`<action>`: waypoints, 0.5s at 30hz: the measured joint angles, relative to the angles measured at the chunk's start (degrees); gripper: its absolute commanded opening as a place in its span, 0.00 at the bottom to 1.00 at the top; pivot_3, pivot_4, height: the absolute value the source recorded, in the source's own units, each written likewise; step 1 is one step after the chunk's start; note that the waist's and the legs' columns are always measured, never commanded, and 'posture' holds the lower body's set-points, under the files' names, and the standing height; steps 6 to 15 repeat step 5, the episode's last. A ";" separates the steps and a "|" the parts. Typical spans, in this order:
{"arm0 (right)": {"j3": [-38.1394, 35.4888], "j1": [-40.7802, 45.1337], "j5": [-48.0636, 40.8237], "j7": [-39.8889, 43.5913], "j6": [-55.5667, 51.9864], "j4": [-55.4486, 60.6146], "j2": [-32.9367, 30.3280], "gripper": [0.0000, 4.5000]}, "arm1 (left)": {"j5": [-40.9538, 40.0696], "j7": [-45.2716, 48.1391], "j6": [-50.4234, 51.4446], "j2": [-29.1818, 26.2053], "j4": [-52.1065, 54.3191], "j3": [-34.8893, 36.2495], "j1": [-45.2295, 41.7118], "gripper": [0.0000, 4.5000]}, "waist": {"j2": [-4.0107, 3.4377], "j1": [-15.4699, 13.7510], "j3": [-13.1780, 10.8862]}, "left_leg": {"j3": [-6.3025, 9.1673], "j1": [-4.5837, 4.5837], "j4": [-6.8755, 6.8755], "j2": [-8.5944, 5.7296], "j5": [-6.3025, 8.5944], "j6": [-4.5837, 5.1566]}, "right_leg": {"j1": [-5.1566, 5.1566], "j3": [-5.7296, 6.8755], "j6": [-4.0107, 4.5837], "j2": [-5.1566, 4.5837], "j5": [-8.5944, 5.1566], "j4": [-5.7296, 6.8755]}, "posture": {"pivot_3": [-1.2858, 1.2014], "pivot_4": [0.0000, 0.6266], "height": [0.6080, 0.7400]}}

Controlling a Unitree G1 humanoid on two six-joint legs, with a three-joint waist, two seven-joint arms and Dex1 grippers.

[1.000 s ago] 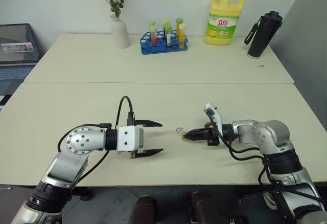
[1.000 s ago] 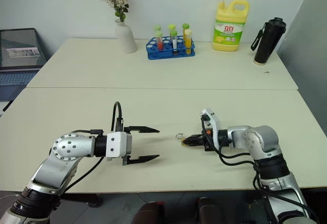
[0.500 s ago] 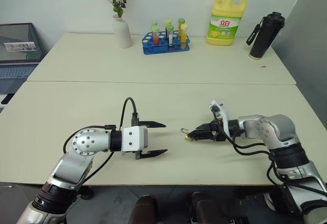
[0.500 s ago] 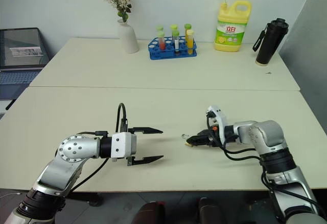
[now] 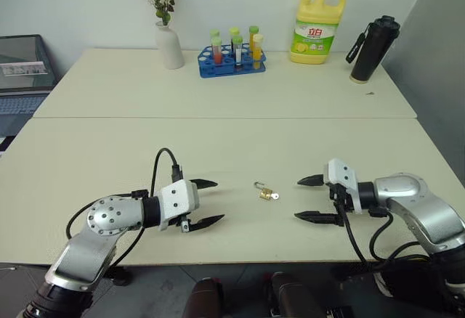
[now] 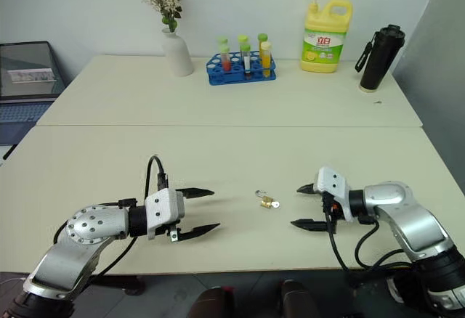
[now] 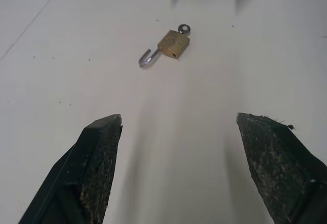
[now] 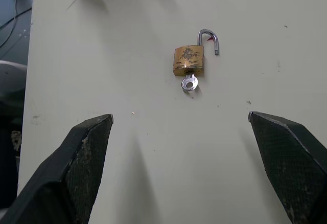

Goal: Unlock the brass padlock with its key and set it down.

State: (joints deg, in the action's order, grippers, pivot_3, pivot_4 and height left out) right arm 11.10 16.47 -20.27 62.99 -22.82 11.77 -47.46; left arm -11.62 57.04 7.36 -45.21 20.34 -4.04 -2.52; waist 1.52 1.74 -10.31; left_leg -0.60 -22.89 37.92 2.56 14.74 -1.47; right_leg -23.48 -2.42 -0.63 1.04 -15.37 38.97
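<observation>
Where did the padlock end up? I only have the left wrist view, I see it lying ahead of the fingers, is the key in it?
Observer: Yes. In the right wrist view the key sticks out of the bottom of the brass padlock.
Operator: Is the shackle open?
Observer: Yes, one leg of the shackle is out of the body and swung aside.
Operator: Is the right gripper on it?
Observer: No. The right gripper is open and apart from it, to its right on the table.
Operator: And the left?
Observer: The left gripper is open, on the other side of the lock.
</observation>
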 measured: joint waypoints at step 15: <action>-1.34 0.89 0.00 0.83 1.24 -1.09 0.09 0.99 | -2.49 1.33 1.43 -0.16 -0.09 0.57 -0.77 0.84 | 0.00 -0.01 0.00 | 0.03 0.00 0.00 0.01 0.00 0.00 | 0.02 0.01 0.01 -0.01 0.00 0.00 | 0.52 0.24 1.00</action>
